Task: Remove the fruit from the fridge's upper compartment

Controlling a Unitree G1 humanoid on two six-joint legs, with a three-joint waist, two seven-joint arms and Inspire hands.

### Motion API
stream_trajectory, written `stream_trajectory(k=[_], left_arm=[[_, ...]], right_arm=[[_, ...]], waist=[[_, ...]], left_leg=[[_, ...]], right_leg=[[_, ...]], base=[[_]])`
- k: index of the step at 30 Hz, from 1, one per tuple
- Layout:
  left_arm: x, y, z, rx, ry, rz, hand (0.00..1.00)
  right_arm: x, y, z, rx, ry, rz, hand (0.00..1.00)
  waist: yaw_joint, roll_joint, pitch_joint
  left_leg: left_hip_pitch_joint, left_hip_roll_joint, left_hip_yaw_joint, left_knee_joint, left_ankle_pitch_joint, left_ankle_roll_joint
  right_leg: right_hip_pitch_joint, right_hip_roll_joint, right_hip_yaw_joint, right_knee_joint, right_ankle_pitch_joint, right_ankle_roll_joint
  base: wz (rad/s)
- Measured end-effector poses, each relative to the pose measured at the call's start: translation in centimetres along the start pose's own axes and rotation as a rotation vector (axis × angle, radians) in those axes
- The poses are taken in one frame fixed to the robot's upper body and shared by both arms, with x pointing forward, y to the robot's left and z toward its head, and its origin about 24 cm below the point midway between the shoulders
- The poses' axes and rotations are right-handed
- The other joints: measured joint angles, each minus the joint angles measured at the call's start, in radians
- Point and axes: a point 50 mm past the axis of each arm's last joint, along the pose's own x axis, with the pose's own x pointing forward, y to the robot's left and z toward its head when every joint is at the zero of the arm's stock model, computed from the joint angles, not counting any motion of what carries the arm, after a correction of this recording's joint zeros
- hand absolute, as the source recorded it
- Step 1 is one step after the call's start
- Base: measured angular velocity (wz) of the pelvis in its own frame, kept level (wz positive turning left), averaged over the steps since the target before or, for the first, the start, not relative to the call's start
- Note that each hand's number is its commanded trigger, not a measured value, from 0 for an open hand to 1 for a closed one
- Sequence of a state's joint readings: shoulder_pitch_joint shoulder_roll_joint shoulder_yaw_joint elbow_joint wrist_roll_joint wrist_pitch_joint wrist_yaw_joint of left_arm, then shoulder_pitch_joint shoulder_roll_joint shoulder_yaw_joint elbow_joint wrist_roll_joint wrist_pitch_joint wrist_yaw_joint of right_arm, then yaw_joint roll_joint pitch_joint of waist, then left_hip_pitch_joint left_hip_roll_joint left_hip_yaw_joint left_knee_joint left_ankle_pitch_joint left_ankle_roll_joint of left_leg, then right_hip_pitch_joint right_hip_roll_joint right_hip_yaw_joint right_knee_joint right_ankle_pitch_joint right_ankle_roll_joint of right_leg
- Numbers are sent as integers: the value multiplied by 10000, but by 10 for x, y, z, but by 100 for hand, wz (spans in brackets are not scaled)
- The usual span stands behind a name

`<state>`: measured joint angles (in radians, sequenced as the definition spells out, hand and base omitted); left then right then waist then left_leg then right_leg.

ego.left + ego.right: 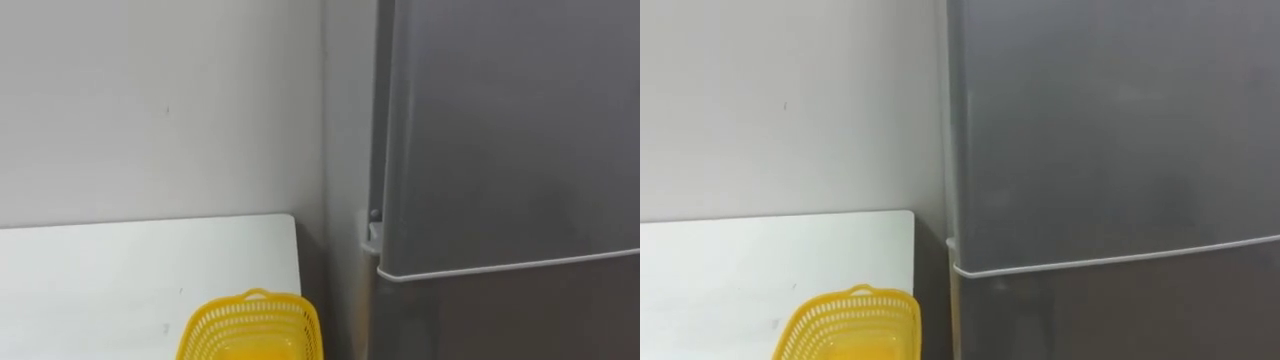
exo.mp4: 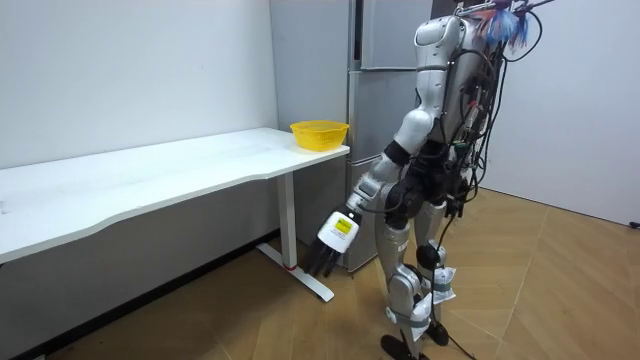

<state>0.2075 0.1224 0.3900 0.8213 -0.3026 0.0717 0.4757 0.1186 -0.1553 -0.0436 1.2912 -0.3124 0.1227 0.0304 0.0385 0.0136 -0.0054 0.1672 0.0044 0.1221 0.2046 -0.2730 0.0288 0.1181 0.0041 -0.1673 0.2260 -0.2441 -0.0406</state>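
Approach step: robot faces the tall grey two-door metal fridge (image 1: 1110, 300), its upper door (image 1: 510, 130) ajar and the item presumably hidden behind it, left hand (image 2: 332, 245) hanging low, fingers loose and empty; next move calls for reaching the door edge to pull.

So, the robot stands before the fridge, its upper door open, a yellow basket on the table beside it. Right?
Yes: the upper door is ajar, as the left eye view shows. The rest holds: the robot stands before the fridge, and the yellow basket sits on the table beside it.
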Motion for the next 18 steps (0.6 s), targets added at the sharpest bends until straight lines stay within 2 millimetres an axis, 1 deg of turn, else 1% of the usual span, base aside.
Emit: stream_trajectory(k=[1, 2, 3, 4, 5, 6, 7, 9, 10, 12, 13, 15, 16, 18], left_arm=[[0, 1, 6, -170, -276, 190, 0], [-1, 1, 18, -480, -842, 497, 0], [-5, 1, 33, -877, -1460, 720, 0], [-7, 0, 40, -1094, -1804, 804, 0], [-11, 0, 55, -1561, -2504, 979, 0], [-15, 1, 67, -1993, -3079, 1191, 0], [-17, 1, 73, -2225, -3325, 1294, 0], [-27, 6, 99, -3287, -4339, 1640, 0], [-31, 7, 106, -3559, -4630, 1685, 0], [-49, 12, 135, -4629, -5922, 1796, 0], [-53, 14, 142, -4813, -6223, 1823, 0], [-75, 22, 168, -5758, -7525, 1763, 0], [-80, 25, 173, -6007, -7845, 1705, 0], [-102, 35, 194, -6762, -9077, 1423, 0]], right_arm=[[0, -1, 1, 4, -56, -38, 0], [0, -1, 4, -2, -177, -86, 0], [0, -1, 6, -1, -330, -86, 0], [0, -1, 7, 4, -397, -87, 0], [0, -2, 9, 8, -575, -110, 0], [0, -2, 11, 8, -692, -142, 0], [0, -3, 12, 19, -748, -151, 0], [-1, -2, 13, 58, -918, -125, 0], [-1, -2, 13, 49, -949, -129, 0], [-1, -6, 11, 150, -908, -205, 0], [-1, -7, 11, 238, -913, -234, 0], [-1, -7, 10, 449, -924, -219, 0], [-1, -7, 9, 493, -936, -225, 0], [-1, -7, 7, 601, -893, -228, 0]], waist=[[-7, -6, -2], [-24, -48, 12], [-28, -8, -16], [-27, -28, -18], [-18, -62, -4], [-13, -46, -20], [2, -45, -24], [14, -75, -34], [27, -93, -34], [122, -86, -43], [136, -76, -42], [191, -88, -40], [213, -86, -40], [214, -45, -27]], left_leg=[[3, -2, -5, -3, 2, -1], [-4, -7, -22, -1, 4, 0], [-15, -15, -60, 0, 4, 0], [-7, -20, -78, 0, 4, 1], [-10, -24, -103, -3, 7, 4], [-6, -28, -126, 0, 7, 6], [-6, -31, -153, 0, 7, 6], [-8, -28, -181, -3, 8, 5], [-10, -26, -178, -3, 8, 5], [-17, -30, -182, -7, 8, 5], [-19, -32, -184, -7, 8, 5], [2, -33, -206, -6, 8, 5], [9, -34, -207, -6, 8, 5], [10, -38, -215, -10, 8, 5]], right_leg=[[7, -1, -3, -4, 0, 0], [15, -6, -12, 0, -1, 0], [15, -6, -12, 2, -2, 1], [5, -6, -12, 2, -4, 2], [-11, -6, -6, 17, -4, 3], [-19, -4, 17, 22, -4, 3], [-21, -4, 19, 18, -3, 3], [-22, 13, 29, -20, 4, -4], [-28, 14, 32, -23, 6, -8], [-39, 16, 49, -39, 14, -2], [-40, 12, 46, -41, 16, 0], [-19, 10, 33, -43, 21, -1], [-16, 8, 36, -45, 20, 0], [-22, 6, 39, -58, 21, 0]], base=[[3], [4], [5], [4], [0], [-3], [-4], [-2], [-5], [-5], [0], [0], [0], [0]])
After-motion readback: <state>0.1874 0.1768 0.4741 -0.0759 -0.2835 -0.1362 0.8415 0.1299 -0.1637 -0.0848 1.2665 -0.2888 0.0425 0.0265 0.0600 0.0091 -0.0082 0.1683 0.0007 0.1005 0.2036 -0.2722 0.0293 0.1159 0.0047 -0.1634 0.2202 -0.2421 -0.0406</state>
